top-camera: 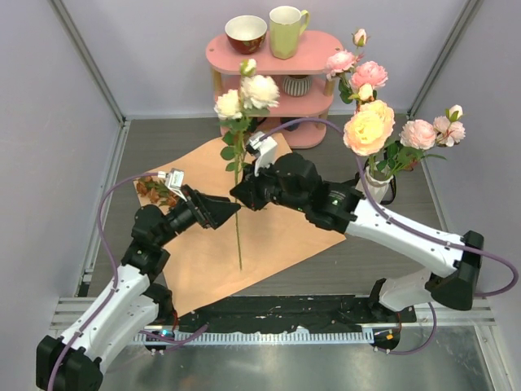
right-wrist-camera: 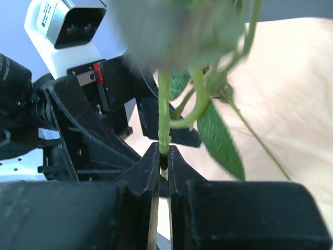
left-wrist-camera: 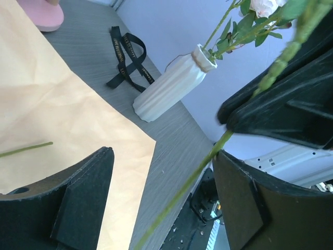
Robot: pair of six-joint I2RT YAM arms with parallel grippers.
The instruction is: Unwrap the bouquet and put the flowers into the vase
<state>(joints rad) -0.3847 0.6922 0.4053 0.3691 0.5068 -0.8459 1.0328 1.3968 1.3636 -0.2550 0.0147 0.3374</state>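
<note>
Currently the left jaws stand wide apart; the stem (left-wrist-camera: 182, 187) runs between them and they hold nothing. Just beyond, the right jaws are closed almost fully on that stem, below the leaves (right-wrist-camera: 221, 135). The white rose (top-camera: 259, 90) therefore stands upright, carried by the right arm (top-camera: 391, 228) alone, with its cut end over the paper (top-camera: 277, 244).

The step in hand appears to be the carry to the vase (top-camera: 376, 183).
- Draw the left arm (top-camera: 122, 285) back toward its base first, so that the lower stem cannot catch on its fingers.
- Raise the rose until the cut end is above the vase rim, then lower it between the stems already there.

The vase stands on the table (top-camera: 163, 147) to the right of the paper, close behind the right forearm. It is crowded with pink and yellow blooms, so the free gap looks narrow.

Room is widest above the paper. Brown roses (top-camera: 155, 189) lie at its left edge and a ribbon (left-wrist-camera: 127, 54) lies near the vase. The shelf (top-camera: 277, 57) and the walls close off the far side.
</note>
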